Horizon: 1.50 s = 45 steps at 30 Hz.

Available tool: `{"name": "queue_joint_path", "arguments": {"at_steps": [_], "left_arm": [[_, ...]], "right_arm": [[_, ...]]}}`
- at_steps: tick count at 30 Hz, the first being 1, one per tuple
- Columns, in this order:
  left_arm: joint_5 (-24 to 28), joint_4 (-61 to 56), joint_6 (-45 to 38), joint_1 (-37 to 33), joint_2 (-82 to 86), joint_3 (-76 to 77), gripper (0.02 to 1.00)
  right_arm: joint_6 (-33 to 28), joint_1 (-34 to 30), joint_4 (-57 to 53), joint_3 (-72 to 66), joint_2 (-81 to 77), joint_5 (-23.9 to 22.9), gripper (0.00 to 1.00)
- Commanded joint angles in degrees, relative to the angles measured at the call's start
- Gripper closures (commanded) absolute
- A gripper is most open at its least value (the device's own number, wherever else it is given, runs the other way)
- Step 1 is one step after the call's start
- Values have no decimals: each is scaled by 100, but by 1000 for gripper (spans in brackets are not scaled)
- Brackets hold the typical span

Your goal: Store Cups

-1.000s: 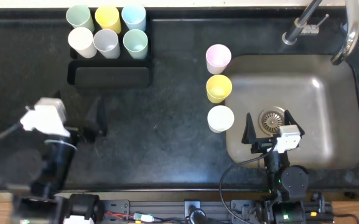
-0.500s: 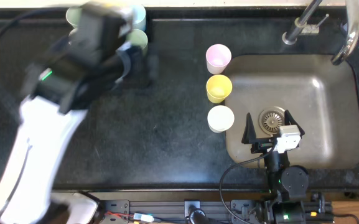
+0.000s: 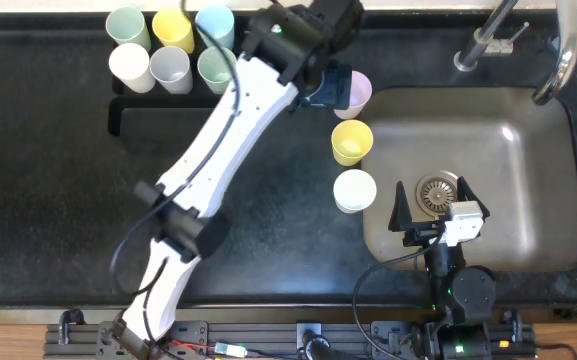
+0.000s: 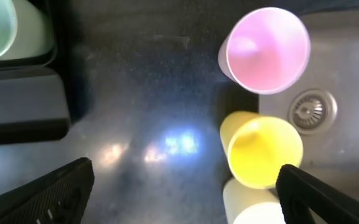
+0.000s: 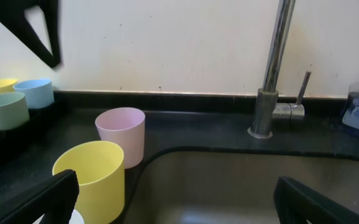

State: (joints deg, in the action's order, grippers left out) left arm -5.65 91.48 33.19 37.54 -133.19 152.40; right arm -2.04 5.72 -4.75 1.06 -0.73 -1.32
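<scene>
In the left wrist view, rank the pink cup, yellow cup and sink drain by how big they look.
1. The pink cup and the yellow cup look alike; I won't rank them apart.
2. The sink drain, clearly smallest.

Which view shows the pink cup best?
The left wrist view: it looks down into the pink cup, with the whole rim unobstructed. In the top view the left claw overlaps its edge. The right wrist view shows it side-on, upright beside the yellow cup.

bright; glare on dark counter [image 4: 167,146]
</scene>
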Motion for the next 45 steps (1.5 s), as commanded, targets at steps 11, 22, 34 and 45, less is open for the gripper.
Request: {"name": "queue_joint_path", "arguments": {"at_steps": [11, 22, 34, 45], "left_arm": [[42, -341, 317, 57, -1565, 922, 73], [42, -671, 485, 57, -1908, 1012, 132], [76, -741, 479, 61, -2013, 1012, 792], [-509, -855, -201, -166, -612, 994, 985]], "right_arm": [[35, 37, 31, -79, 48, 39, 3], [35, 37, 31, -79, 48, 39, 3], [35, 37, 31, -79, 48, 39, 3], [35, 37, 31, -79, 48, 39, 3]]}}
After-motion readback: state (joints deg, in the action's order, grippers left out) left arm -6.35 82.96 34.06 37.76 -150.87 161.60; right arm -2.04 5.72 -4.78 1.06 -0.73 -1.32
